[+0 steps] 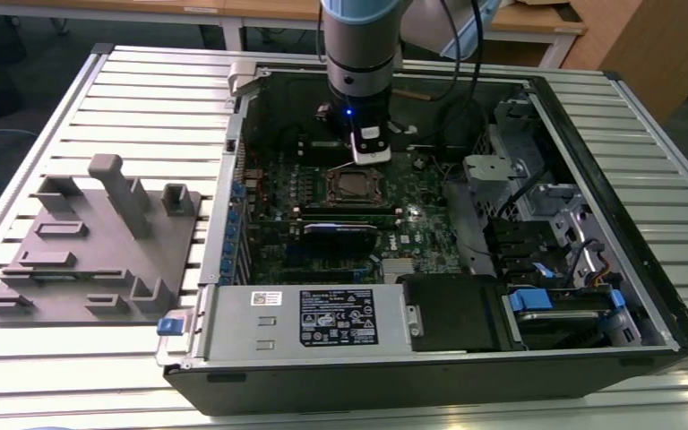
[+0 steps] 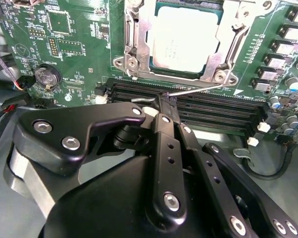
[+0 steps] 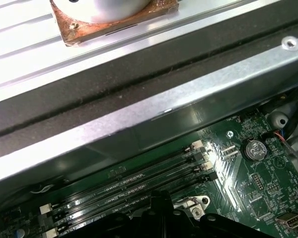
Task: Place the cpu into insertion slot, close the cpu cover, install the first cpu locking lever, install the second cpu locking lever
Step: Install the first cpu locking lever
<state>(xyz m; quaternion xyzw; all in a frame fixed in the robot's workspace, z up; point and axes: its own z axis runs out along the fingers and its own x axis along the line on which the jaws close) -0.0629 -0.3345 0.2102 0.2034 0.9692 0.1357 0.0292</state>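
board: motherboard (image 2: 64,54) beneath gripper (image 2: 166,101) | gripper: narrow, fingers drawn together | cpu cover (image 2: 137,44): closed, just beyond fingertips | insertion slot (image 1: 353,186): filled, cpu (image 2: 184,39) seated | locking lever (image 2: 198,89): wire touching fingertips, seemingly unlatched; lever steps left

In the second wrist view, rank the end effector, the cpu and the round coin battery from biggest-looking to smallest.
1. the end effector, though it sits nearest the camera, which inflates its apparent size
2. the cpu
3. the coin battery, clearly the smallest
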